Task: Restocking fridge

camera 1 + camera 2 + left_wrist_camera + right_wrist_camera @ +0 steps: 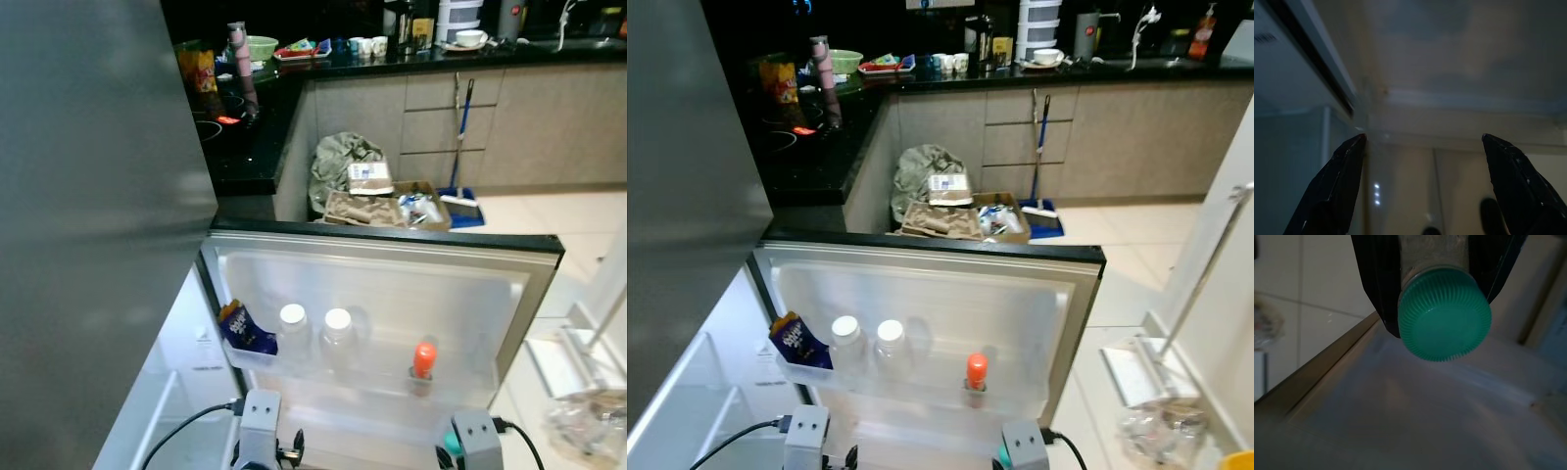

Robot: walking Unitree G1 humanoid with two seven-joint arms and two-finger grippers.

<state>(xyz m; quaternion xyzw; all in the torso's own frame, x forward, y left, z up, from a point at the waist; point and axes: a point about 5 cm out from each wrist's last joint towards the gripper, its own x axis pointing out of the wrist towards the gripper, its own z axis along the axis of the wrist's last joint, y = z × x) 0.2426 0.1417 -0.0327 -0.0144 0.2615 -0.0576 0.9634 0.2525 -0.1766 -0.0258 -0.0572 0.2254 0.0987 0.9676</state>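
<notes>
While fridge door (509,294) stands open, right gripper (1435,298) clamps green-capped bottle (1444,316) at door's lower edge. Left gripper (1422,188) spread wide, holding nothing. Door shelf (377,377): blue packet (245,331) at left end, two white-capped bottles (313,328) beside it, orange-capped bottle (423,362) toward right end.

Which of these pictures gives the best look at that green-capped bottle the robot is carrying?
The right wrist view: the green-capped bottle sits close up, clamped in the right tool. In the left eye view just a sliver of green cap peeks out beside the right wrist, in front of the lower part of the open fridge door.
</notes>
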